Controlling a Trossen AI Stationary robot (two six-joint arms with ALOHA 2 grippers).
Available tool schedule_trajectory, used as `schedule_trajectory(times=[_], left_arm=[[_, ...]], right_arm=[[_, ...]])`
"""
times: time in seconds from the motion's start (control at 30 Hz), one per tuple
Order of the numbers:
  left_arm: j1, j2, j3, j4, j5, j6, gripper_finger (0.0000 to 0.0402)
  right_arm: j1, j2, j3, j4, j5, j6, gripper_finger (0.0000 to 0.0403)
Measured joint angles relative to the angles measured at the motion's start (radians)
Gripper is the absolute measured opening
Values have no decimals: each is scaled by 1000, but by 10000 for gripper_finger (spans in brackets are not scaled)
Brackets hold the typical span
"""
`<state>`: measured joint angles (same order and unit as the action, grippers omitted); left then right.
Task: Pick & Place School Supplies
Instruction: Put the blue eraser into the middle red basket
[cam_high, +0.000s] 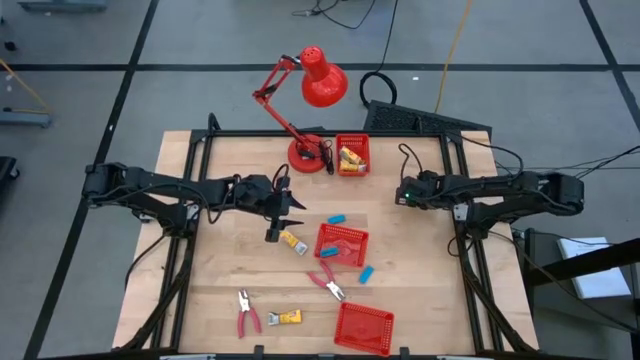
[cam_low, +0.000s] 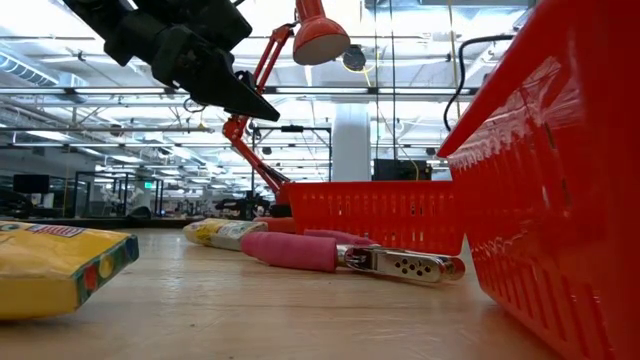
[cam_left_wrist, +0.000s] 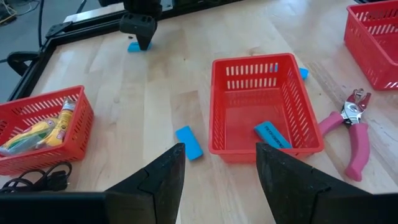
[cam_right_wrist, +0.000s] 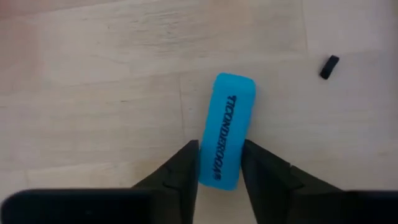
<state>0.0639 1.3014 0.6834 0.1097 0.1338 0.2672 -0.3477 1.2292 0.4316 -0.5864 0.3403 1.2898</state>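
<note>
The right gripper (cam_right_wrist: 219, 163) sits low over the table (cam_high: 420, 300) near its right edge, and its two fingers (cam_right_wrist: 180, 168) stand narrowly apart on either side of a light-blue eraser (cam_right_wrist: 225, 139) printed with dark lettering. The block lies flat on the wood; whether the pads are pressing it yet cannot be told. A small dark scrap (cam_right_wrist: 329, 66) lies on the wood well apart from it.

The left gripper (cam_high: 278, 213) hangs above the middle of the table, fingers about half open and holding nothing. Just beside it on the wood lies a yellow tube (cam_high: 292, 240). Ahead of its fingers stands the middle basket (cam_left_wrist: 261, 106), with one blue eraser inside (cam_left_wrist: 271, 134), leaning in a corner. A second loose eraser (cam_left_wrist: 188, 142) lies on the wood just beside that basket's wall, and another (cam_high: 366, 273) lies by its opposite side.

Pink-handled pliers (cam_high: 328, 283) lie between the middle basket and the front basket (cam_high: 363, 328) at the table's front edge. A second pair, red-handled pliers (cam_high: 246, 314), lies near the front-left corner, with another yellow tube (cam_high: 285, 318) just beside it. Near the back edge, the far basket (cam_high: 352, 154) holds yellow items, next to the red lamp's base (cam_high: 308, 155).
</note>
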Motion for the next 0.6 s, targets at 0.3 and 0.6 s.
schedule_trajectory(times=[0.3,0.6], left_arm=[[-1,0,0,-2,0,-6,198],[-1,0,0,-2,-1,-7,198]], right_arm=[[13,21,-1,4,15,-110,54],[141,-7,-1,48,118,-125,49]])
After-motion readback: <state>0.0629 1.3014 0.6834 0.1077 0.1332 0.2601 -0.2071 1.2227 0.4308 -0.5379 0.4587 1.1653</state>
